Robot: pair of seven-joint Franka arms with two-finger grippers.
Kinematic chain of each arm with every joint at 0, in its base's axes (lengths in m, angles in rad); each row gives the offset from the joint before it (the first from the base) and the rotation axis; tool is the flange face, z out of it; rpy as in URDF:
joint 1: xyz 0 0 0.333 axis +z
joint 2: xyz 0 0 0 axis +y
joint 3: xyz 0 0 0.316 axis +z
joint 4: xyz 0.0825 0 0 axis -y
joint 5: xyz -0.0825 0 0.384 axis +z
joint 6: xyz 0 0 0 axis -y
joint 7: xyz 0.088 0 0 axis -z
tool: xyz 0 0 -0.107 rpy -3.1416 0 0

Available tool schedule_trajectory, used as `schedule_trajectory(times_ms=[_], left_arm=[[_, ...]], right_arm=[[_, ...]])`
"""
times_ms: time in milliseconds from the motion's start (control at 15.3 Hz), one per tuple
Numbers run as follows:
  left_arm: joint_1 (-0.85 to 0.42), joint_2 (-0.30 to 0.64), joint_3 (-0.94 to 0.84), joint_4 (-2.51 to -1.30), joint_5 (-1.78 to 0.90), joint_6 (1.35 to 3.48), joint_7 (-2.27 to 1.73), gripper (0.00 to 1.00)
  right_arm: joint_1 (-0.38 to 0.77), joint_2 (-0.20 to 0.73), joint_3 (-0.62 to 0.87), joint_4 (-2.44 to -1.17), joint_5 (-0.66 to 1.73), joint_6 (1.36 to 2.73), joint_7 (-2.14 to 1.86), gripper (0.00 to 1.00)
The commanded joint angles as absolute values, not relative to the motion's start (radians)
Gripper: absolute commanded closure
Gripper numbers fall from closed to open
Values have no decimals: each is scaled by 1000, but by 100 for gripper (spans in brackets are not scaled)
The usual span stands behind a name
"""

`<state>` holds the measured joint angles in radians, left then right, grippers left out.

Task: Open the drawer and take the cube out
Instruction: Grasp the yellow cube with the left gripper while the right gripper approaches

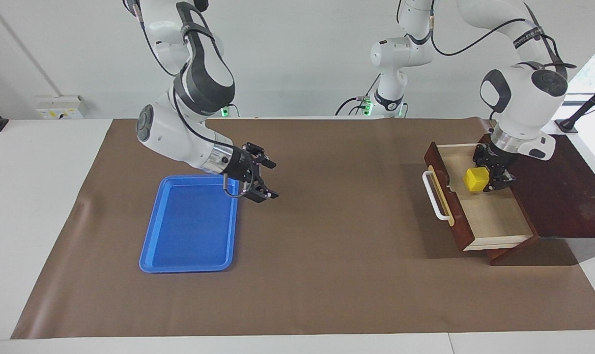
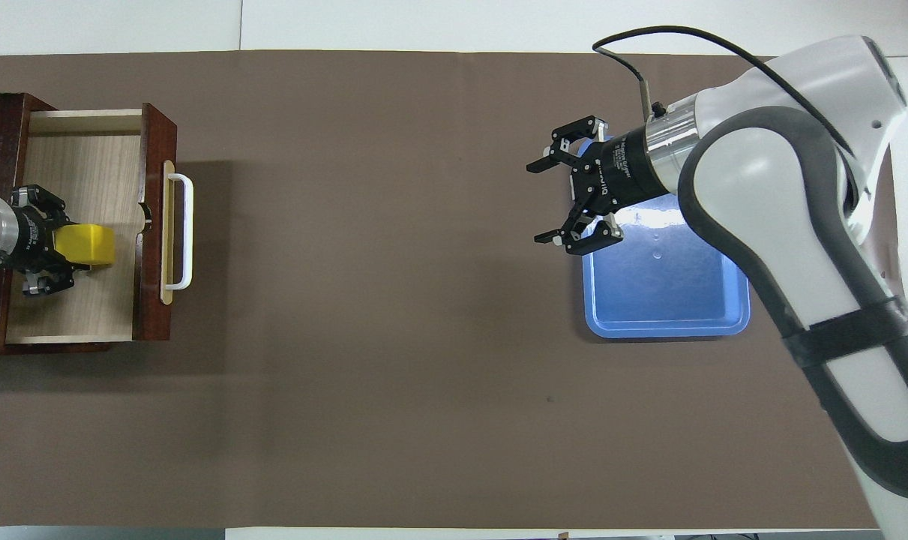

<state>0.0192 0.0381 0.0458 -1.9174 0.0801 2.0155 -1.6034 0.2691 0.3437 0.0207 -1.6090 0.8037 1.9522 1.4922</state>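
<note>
Left tool (image 1: 492, 178) clamped on the cube (image 1: 476, 179), raised just above the open drawer (image 1: 494, 216) floor for lifting out; right tool (image 1: 263, 178) spread apart, at 3 o'clock of the blue tray (image 1: 189, 231), seemingly ready to receive

Opposed high views, shared table (image 1: 326, 295)

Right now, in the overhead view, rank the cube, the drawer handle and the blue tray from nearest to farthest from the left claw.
1. cube: gripped in the left claw, over the drawer.
2. drawer handle: on the drawer front.
3. blue tray: toward the right arm's end.
</note>
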Motion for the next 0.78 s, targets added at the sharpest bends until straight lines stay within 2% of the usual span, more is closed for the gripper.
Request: schedule_trajectory(times_ms=[0,261,392,719], left_arm=[[-66,89,51,-1735,101,1837,-1721,100],[-227,95,51,-1703,101,1753,-1926,100],[-288,95,48,-1703,97,1766,-2038,100],[-425,95,46,-1712,78,1811,-2193,100]], right_arm=[[308,420,20,-1549,828,1979,1406,3],[331,434,20,-1539,861,1999,1350,3],[371,442,20,-1516,859,1999,1356,3],[385,443,20,-1511,858,2011,1370,3]])
